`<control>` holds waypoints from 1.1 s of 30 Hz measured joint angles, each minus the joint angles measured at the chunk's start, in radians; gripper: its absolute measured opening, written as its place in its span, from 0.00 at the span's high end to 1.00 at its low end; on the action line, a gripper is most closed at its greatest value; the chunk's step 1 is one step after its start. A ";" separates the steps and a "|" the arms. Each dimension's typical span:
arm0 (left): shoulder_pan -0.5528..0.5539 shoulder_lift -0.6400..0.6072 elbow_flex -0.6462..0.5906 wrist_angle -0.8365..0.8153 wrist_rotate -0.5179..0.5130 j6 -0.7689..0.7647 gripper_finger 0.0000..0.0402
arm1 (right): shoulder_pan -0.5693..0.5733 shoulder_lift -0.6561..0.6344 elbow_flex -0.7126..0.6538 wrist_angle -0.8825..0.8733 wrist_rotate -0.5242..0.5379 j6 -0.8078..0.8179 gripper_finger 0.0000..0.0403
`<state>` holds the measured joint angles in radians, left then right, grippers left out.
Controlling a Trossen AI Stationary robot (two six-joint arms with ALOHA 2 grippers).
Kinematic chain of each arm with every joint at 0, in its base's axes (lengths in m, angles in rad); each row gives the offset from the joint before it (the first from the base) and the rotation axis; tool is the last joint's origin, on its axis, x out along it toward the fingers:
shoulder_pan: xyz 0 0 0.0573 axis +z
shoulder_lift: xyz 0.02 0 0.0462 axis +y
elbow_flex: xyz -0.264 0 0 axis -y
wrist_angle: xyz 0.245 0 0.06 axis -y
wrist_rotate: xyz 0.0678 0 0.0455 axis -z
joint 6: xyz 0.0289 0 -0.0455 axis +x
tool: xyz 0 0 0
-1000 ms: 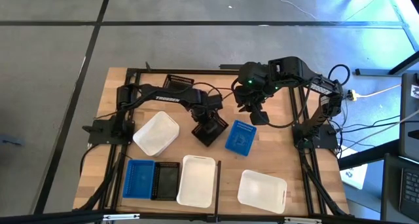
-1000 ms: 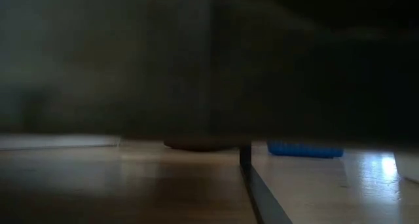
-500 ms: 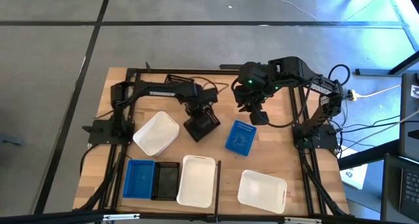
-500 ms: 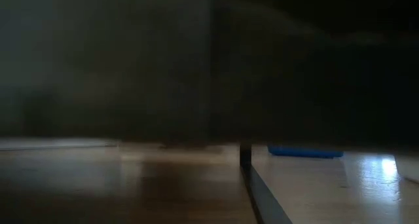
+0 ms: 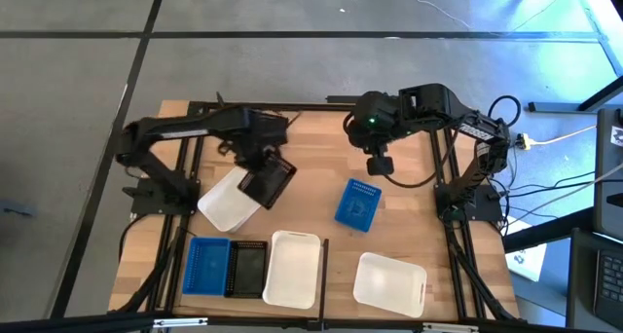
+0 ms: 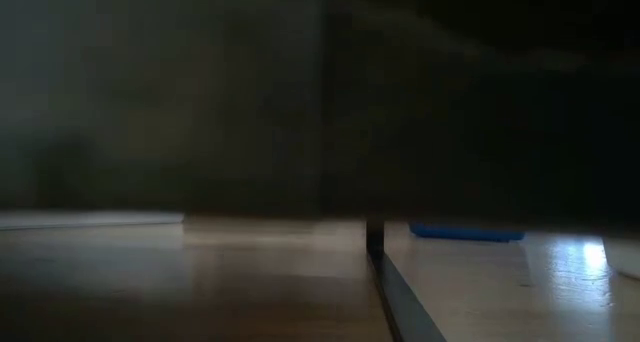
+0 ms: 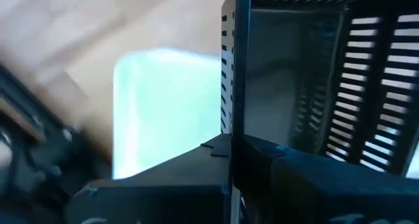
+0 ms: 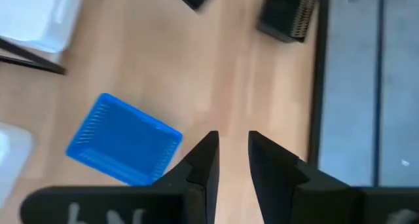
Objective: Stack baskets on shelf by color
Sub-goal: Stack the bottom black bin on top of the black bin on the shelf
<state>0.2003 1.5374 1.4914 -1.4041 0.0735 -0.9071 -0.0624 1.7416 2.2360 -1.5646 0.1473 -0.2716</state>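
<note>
My left gripper (image 5: 261,169) is shut on a black slotted basket (image 5: 268,184) and holds it in the air over the far edge of a white basket (image 5: 229,201) at the left of the shelf (image 5: 321,138). My right gripper (image 5: 378,164) hangs open high above the shelf's far right part, with nothing between its fingers (image 8: 232,160). A blue basket (image 5: 357,204) lies flat on the board below it. At the near left a blue basket (image 5: 205,266) and a black basket (image 5: 247,270) rest side by side. My left gripper pinches one slotted side wall (image 7: 236,112) of the black basket, one finger inside the basket and one outside. The fingers come from above, pointing down. The basket hangs below them, tilted and clear of the board.
Two more white baskets (image 5: 293,268) (image 5: 389,282) sit near the front edge. Another black basket (image 8: 288,11) stands by the far rail. Black rails (image 6: 375,244) edge and cross the board. Bare wood lies in the middle, between the held basket and the blue one.
My left gripper has risen and gone toward the table's left edge, rolling as it went. The black basket has come off the board with it, turned about and now hangs over the white basket. My right gripper has turned a little in place.
</note>
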 joint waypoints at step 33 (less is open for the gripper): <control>-0.926 -0.063 0.000 0.077 -0.183 -1.262 1.00 | 0.000 0.000 0.000 0.045 -0.385 0.032 0.80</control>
<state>-0.7257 1.4740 1.4918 -1.3267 -0.1094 -2.1689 -0.0621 1.7416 2.2360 -1.5200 -0.2375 -0.2399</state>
